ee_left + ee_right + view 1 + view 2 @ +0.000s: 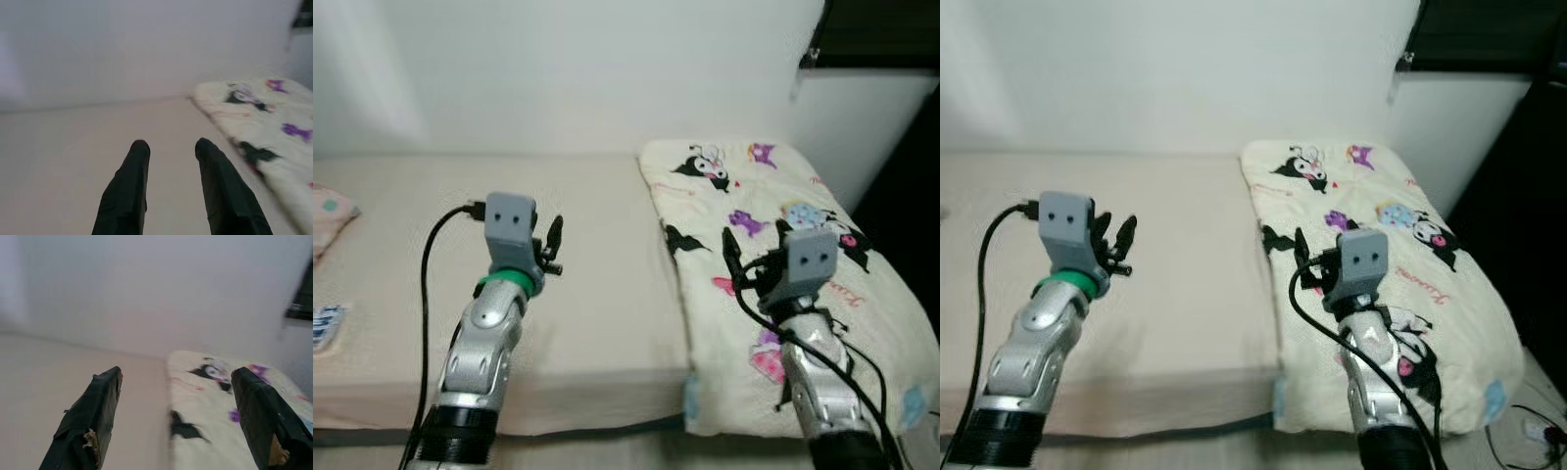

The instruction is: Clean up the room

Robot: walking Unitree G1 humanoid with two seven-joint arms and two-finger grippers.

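Note:
A cream blanket (773,255) printed with cartoon figures lies folded across the right end of a bed with a beige sheet (597,294). My left gripper (172,146) is raised over the bare sheet left of the blanket, open, with nothing between its black fingers (132,176). My right gripper (178,373) hovers over the blanket's near left part, open wide and empty. In the right wrist view the blanket's left edge (195,406) lies between the two fingers.
A pale pink pillow (328,211) and a small blue-and-white printed item (325,325) lie at the bed's left end. A white wall backs the bed. A dark window (876,29) is at the top right. Cables (1538,431) lie on the floor beside the bed.

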